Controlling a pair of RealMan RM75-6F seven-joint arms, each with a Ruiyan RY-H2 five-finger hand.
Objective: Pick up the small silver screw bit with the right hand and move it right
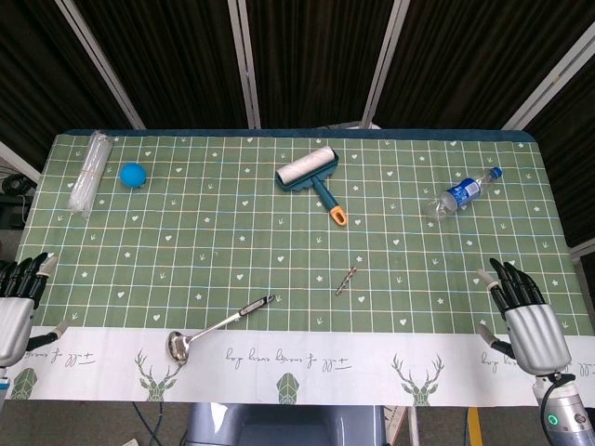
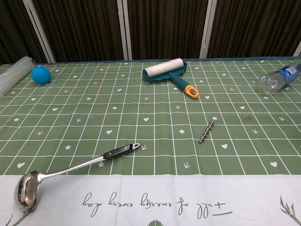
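1. Clearly, the coming move turns on one relation: the small silver screw bit (image 1: 346, 281) lies on the green checked tabletop (image 1: 186, 232), well to the left of the robot's right hand (image 1: 525, 321) and a little farther from the robot than that hand.
2. The right hand sits at the near right corner of the tabletop; the left hand (image 1: 19, 302) sits at the near left edge and is visibly farther from the bit, so the right one is the nearer, as the task wants.
3. The bit's long axis runs diagonally, its far end tipped toward the right and its near end toward the left, as the chest view (image 2: 206, 132) shows plainly.
4. The bit stands free: the long-handled steel ladle (image 1: 218, 325) lies near it on the left but apart, and the teal lint roller with an orange handle tip (image 1: 311, 177) lies well beyond it.
5. The right hand rests back-up with dark fingers pointing away from the robot, slightly apart, thumb out to the side, holding nothing.
6. The left hand is cut by the frame edge; its fingers also point forward and grip nothing visible.
7. By this judgement, the reach has not yet begun.
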